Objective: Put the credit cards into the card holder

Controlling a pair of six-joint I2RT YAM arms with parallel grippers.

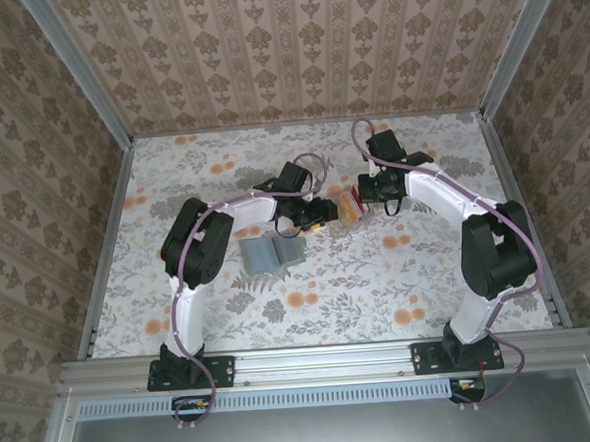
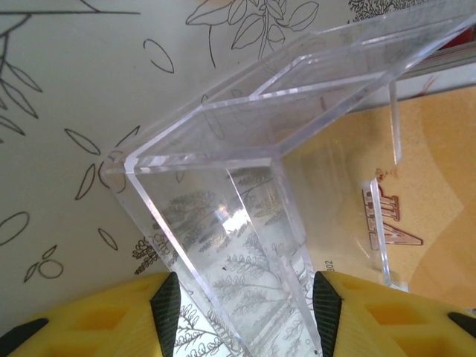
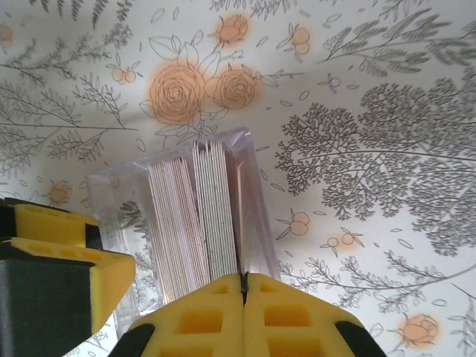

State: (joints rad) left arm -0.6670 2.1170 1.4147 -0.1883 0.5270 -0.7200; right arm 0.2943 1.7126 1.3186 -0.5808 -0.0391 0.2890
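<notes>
Floral-printed worktop [image 1: 379, 286] seen from above, with both wrist views. A flat, soft, sage grey-green rectangular card holder [image 1: 273, 252] lies near the middle of the worktop, slightly towards the left edge and nearer the near edge than anything else on it. Just beyond it and to its right sits a small clear plastic tray [image 2: 201, 160] holding the thin rectangular red and orange-yellow credit cards [image 3: 195, 216], which stand on edge, packed side by side (one orange-yellow face with brown lettering shows through the tray wall in the left wrist view). The left gripper [image 2: 245, 320] sits astride one end of the tray, its yellow fingers apart and not yet closed on opposite walls. The right gripper [image 3: 244, 290] hangs over the stack from the side towards the right edge, its fingers pressed together directly over the cards' upper edges; whether a card edge is caught in the seam cannot be told.
</notes>
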